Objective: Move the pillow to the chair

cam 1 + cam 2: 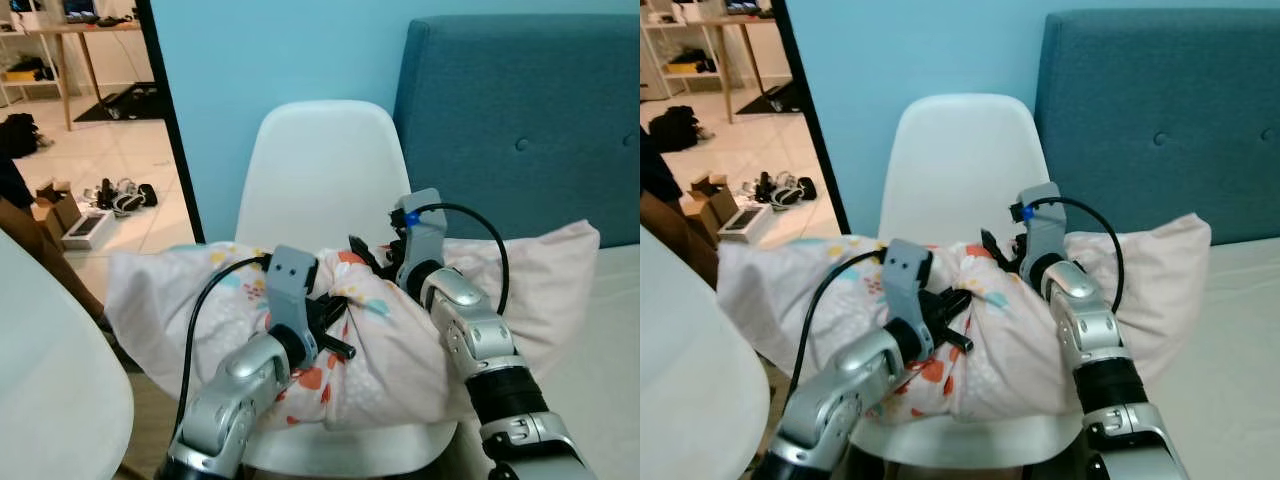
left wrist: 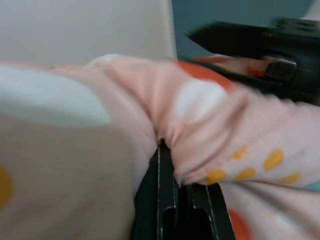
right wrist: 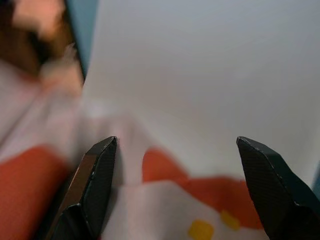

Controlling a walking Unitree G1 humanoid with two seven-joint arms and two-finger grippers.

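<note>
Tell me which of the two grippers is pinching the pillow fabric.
The left gripper: its fingers are shut on a bunched fold of the pillow. The right gripper has its fingers spread apart above the fabric, before the white chair.

A white moulded chair [image 1: 330,170] stands at the centre of the frame before me, its backrest against the pale blue wall. The patterned pink pillow [image 1: 400,340] lies across its seat, spilling over both edges, its right end reaching onto the bed [image 1: 610,360] at the lower right. In the upper left, the tiled floor [image 1: 90,150] carries a cardboard box [image 1: 88,228] and a small heap of dark gear [image 1: 125,195].
</note>
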